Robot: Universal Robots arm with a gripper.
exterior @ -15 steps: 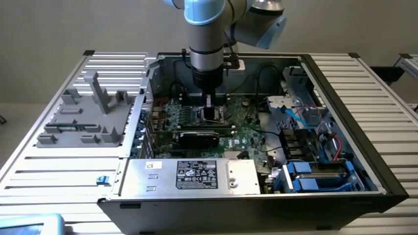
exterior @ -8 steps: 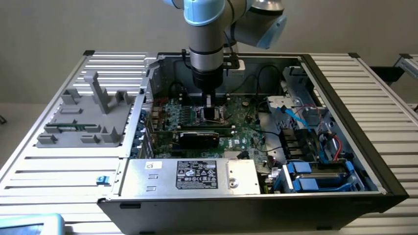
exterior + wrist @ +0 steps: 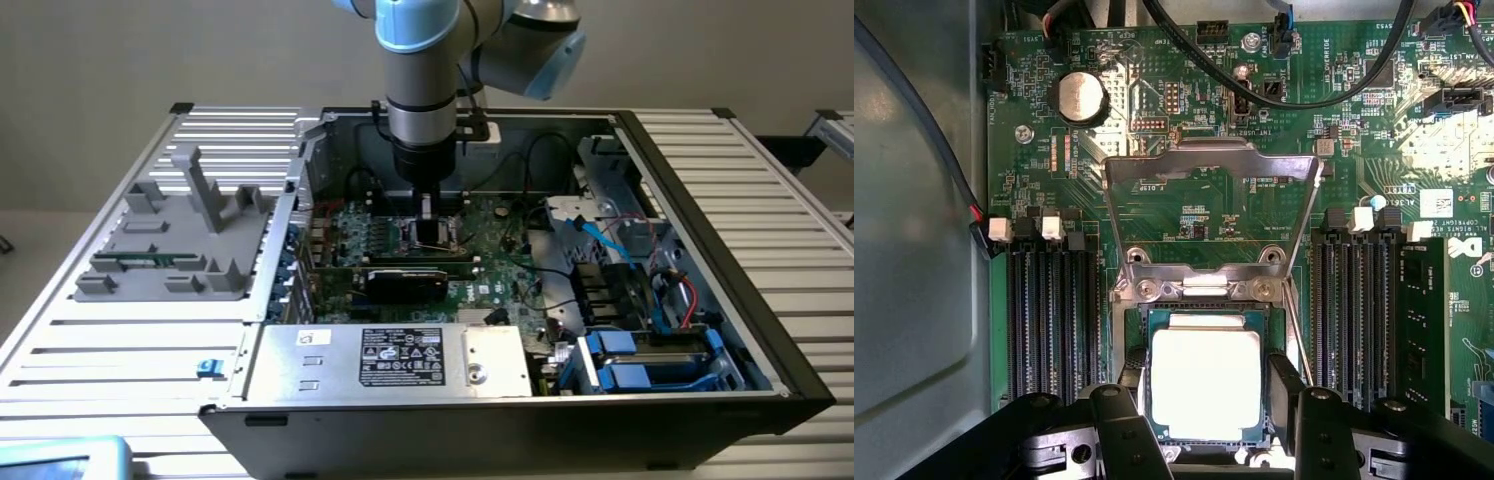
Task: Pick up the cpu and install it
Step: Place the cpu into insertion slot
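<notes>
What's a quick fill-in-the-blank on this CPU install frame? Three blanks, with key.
1. The cpu lies between the two ____ of the claw, which grip its sides.
2. The metal load frame is swung ____, not closed over the cpu.
3. The motherboard is coloured ____.
Missing words: fingers; open; green.
</notes>
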